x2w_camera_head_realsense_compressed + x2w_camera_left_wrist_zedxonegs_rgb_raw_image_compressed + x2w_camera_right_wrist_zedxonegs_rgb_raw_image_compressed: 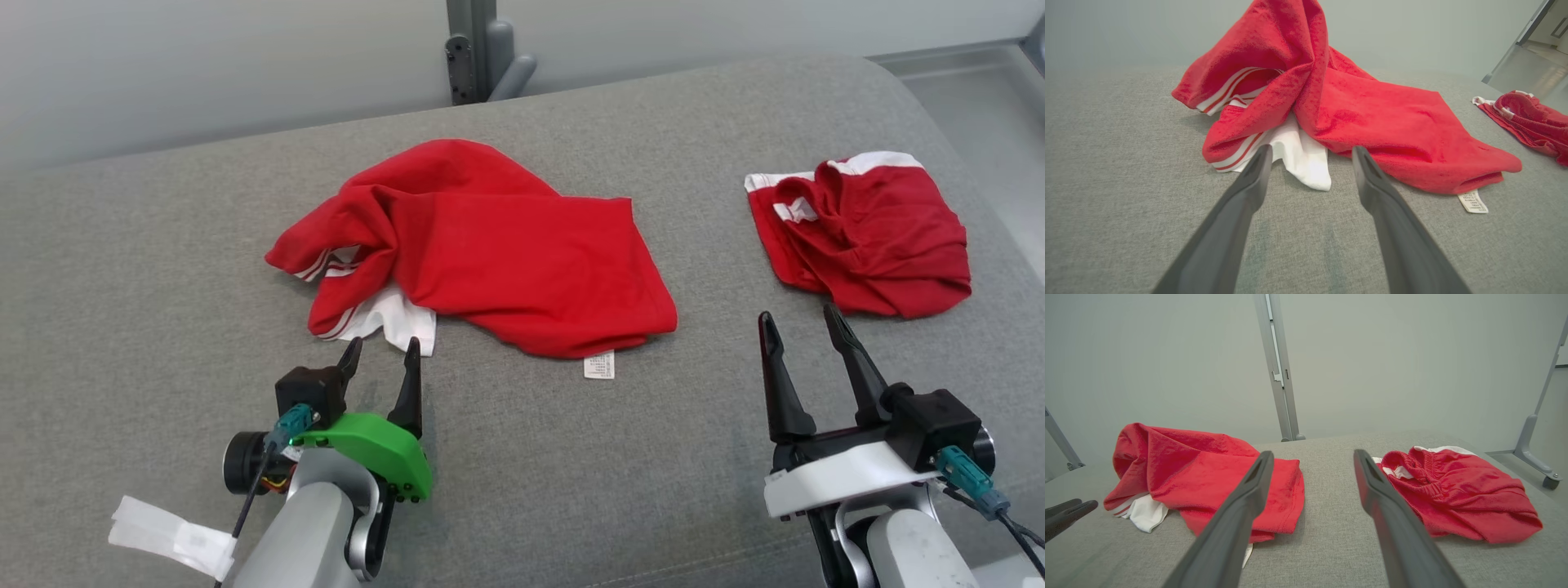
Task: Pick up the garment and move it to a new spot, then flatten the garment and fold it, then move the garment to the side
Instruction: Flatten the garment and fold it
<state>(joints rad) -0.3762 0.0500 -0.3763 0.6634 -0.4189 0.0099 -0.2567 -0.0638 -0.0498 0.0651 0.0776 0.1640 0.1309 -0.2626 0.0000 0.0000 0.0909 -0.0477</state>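
Now | left hand [384, 343] wide, empty, near red garment [522, 253] | right hand [798, 314] wide, empty

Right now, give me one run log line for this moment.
stage: pre-grasp | left gripper: open, near red garment | right gripper: open, empty | red shorts: bunched, right side

We can read no word or number anywhere. The small white care tag [599, 365] hangs from the hem of the crumpled red cloth garment [506, 253], on the side toward the near edge of the grey fabric cushion [163, 327]. It carries rows of fine print, too small for us to make out.
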